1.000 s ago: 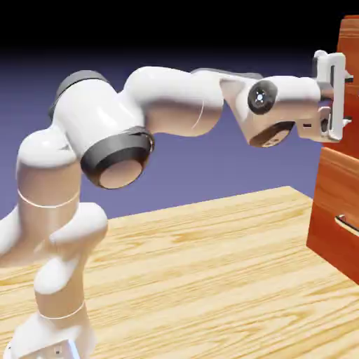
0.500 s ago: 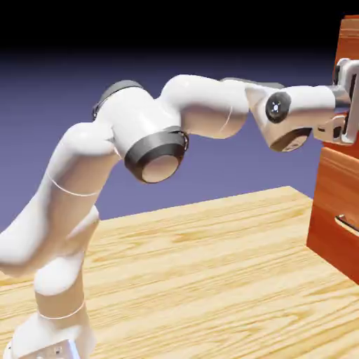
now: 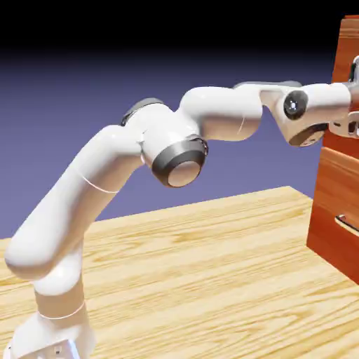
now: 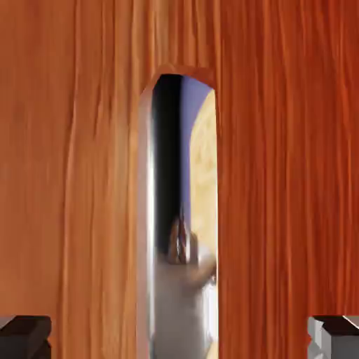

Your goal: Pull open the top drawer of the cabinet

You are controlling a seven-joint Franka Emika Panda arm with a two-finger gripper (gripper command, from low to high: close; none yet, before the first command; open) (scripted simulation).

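Observation:
Glossy reddish-brown wood of the top drawer fills the hand view. Its silver bar handle runs up the middle of that view and mirrors the arm and backdrop. My gripper is open: its fingertips sit far apart at the bottom corners, with the handle between them and untouched. In the exterior view the cabinet stands at the right edge. My wrist reaches level to its upper front, and the fingers are cut off by the picture's edge.
A lower drawer sits closed below my hand, with its own silver handle. The pale wood table spreads under the arm. My elbow hangs over its middle.
The arm has stretched out to the right, toward the cabinet. The hand has closed in on the top drawer front and slid partly past the picture's right edge.

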